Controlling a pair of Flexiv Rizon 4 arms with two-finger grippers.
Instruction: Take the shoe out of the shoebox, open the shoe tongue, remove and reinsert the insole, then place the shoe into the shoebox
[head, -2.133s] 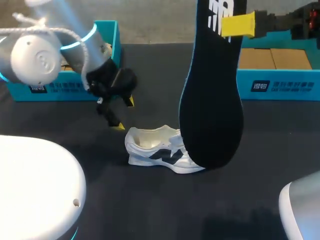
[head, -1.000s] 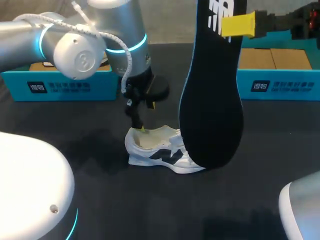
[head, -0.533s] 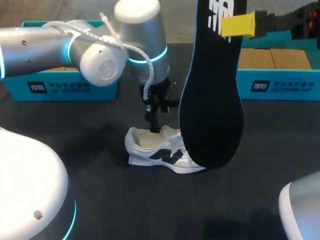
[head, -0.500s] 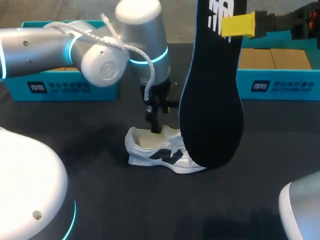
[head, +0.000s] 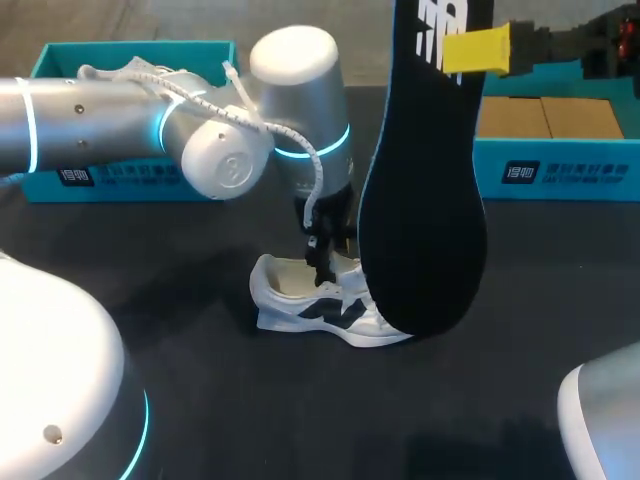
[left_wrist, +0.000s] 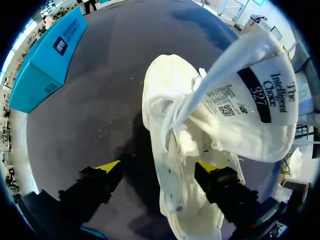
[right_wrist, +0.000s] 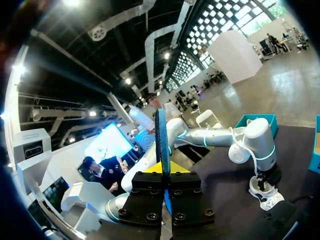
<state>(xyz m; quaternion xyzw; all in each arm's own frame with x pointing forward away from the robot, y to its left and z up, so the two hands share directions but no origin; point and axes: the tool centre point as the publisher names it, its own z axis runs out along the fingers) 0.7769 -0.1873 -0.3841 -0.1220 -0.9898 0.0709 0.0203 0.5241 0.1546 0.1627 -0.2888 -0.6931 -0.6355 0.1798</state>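
A white shoe with a black side mark lies on the dark table, its tongue lifted up. My left gripper is down at the shoe's opening. In the left wrist view this gripper is open. Its fingers straddle the side wall of the shoe, one outside over the table, one over the inside. My right gripper is high above the table, shut on the black insole, which hangs down in front of the shoe's toe. In the right wrist view the insole stands edge-on between that gripper's fingers.
A teal shoebox stands at the back left, and a second teal box with brown card inside at the back right. The right box also shows beyond the shoe in the left wrist view. Dark table lies in front of the shoe.
My left arm has swung right from near the left box and lowered its gripper onto the shoe's opening. The right arm and the insole have stayed still.
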